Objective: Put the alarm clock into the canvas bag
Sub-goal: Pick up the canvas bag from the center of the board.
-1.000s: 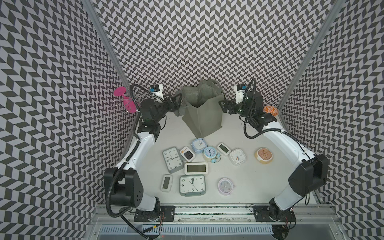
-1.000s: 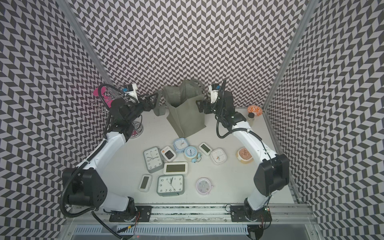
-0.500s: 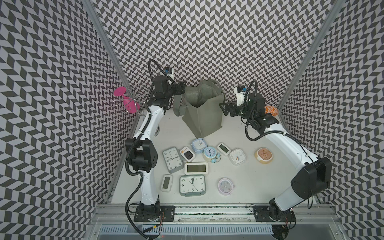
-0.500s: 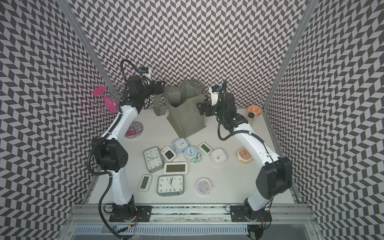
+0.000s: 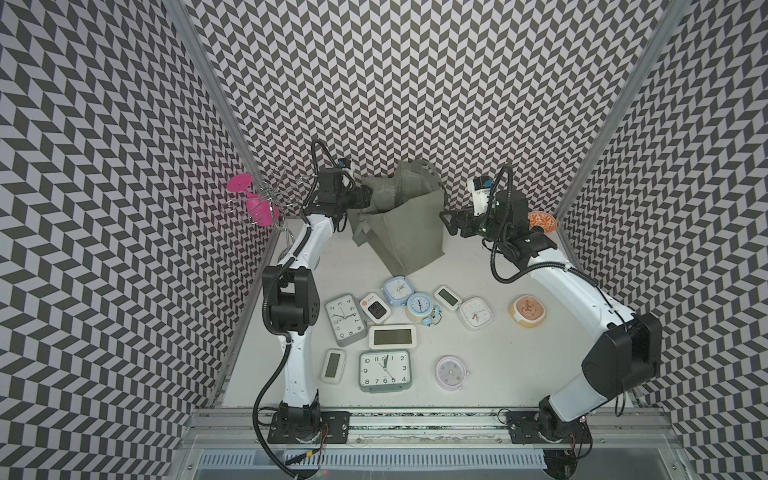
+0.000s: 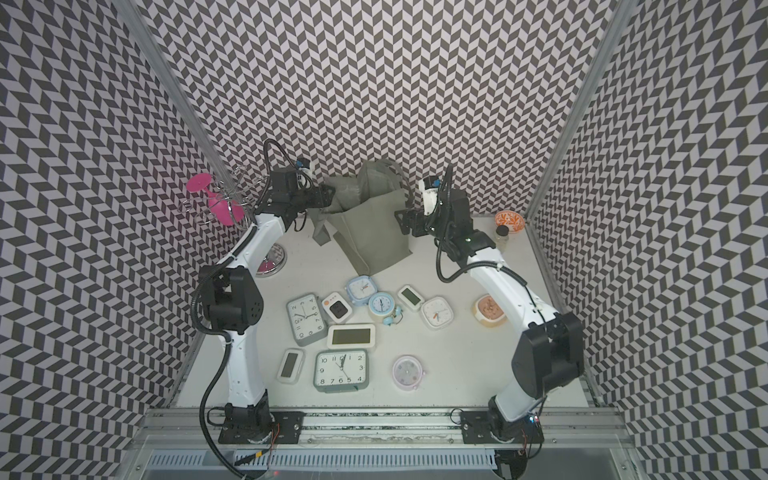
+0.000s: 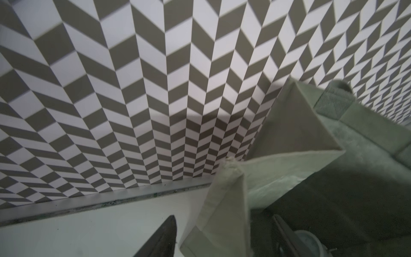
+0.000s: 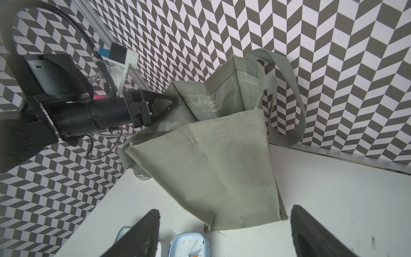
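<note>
Tugging its left rim could topple the canvas bag point(image 5: 409, 232) (far centre) onto the alarm clocks point(image 5: 420, 306) on its near side; your left gripper point(image 8: 169, 103) straddles the fold, grip unclear from here, right gripper point(image 5: 449, 217) wide, empty

- Wire rack point(image 5: 270, 194) holding a pink goblet point(image 5: 257, 205): white table's point(image 5: 478, 266) far left corner.
- Patterned orange bowl point(image 5: 542, 222): far right corner.
- Peach-faced alarm clock: on its right side.

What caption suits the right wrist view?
Left gripper at the rim of the standing canvas bag, a blue alarm clock nearby.
</note>
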You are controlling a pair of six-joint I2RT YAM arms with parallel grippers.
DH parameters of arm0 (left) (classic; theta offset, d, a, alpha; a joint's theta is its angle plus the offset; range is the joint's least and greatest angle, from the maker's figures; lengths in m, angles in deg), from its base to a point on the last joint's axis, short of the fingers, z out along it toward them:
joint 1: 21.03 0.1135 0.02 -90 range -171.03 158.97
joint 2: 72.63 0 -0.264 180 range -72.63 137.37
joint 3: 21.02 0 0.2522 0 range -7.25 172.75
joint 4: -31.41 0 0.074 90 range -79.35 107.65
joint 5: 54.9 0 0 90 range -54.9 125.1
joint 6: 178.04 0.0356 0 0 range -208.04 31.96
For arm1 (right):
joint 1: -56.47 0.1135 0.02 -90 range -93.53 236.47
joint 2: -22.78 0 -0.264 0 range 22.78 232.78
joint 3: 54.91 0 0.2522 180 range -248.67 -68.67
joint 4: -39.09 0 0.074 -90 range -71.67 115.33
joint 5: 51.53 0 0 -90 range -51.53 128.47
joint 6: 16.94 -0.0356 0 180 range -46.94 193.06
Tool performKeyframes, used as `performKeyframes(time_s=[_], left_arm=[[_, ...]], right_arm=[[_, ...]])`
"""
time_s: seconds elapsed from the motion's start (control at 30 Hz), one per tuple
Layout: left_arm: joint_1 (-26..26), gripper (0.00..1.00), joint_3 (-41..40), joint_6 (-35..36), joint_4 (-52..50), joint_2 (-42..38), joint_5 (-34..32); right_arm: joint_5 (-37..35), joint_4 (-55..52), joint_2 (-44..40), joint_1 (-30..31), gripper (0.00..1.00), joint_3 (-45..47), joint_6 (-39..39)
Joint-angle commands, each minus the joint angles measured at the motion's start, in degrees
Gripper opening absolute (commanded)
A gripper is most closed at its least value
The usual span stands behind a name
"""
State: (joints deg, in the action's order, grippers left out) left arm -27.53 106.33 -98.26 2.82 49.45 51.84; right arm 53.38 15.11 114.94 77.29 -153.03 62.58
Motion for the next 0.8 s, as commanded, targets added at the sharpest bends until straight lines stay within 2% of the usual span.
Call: performKeyframes(time_s=[0.0, 0.17, 0.23, 0.3, 0.6, 0.77], left_arm=[[0.9, 0.5, -3.0, -1.3, 3.5, -2.9, 5.0], [1.3, 0.25, -2.1, -1.3, 4.5, -3.6, 10.2], [1.5, 0.1, -0.9, -1.6, 5.0, -3.7, 12.6], [1.4, 0.0, 0.3, -2.0, 6.0, -4.1, 14.5], [0.3, 0.0, 3.3, -1.6, 13.2, -8.4, 17.0], [0.3, 0.0, 0.4, -1.4, 15.9, -11.0, 18.3]], right_arm=[[0.4, 2.7, -1.5, -0.2, 0.89, 0.8, 0.5], [-0.3, 2.6, -2.7, -0.2, 0.89, 1.5, 0.4], [-0.5, 2.6, -3.3, -0.3, 0.89, 1.9, 0.3], [-0.6, 2.6, -4.1, -0.4, 0.89, 2.4, 0.1], [0.9, 4.1, -11.3, -3.9, 0.9, 12.3, -0.9], [-1.5, 1.8, -16.7, -5.3, 0.95, 19.3, -0.9]])
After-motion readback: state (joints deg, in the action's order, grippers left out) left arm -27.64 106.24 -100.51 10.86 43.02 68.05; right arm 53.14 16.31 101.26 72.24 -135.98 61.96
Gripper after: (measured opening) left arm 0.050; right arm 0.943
